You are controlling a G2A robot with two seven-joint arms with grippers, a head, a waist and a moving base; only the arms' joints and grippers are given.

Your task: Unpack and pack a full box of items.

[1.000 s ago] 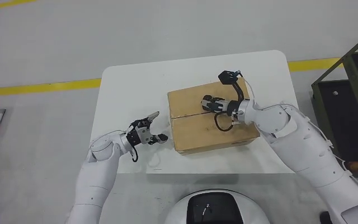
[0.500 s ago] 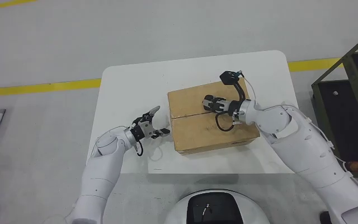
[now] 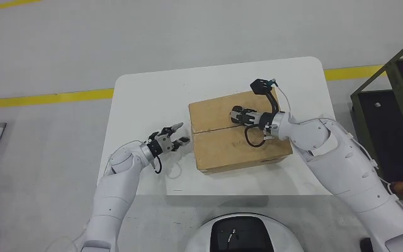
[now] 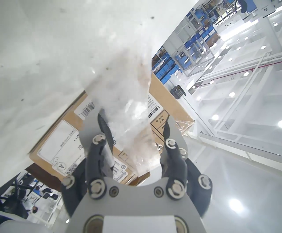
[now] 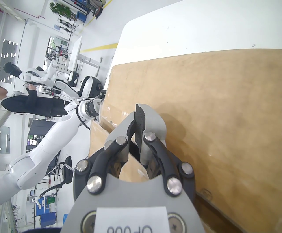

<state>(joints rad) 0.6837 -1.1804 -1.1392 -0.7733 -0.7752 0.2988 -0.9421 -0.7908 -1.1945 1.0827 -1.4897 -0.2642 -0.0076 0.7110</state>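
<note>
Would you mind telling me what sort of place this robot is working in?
Probably a warehouse-style robotics test hall: shelving with blue bins, a yellow floor line, and another white robot behind.

bright, even overhead light throughout. top view: flat wash across white table, weak soft shadows beside box. left wrist view: ceiling lamps blown out to white discs, hot spot on smooth white surface, glints on crinkled clear film, straight rails bowed toward frame edges. right wrist view: pale sheen on box top, lamp rows glaring in washed-out background, wide-lens bending at edges.
</note>
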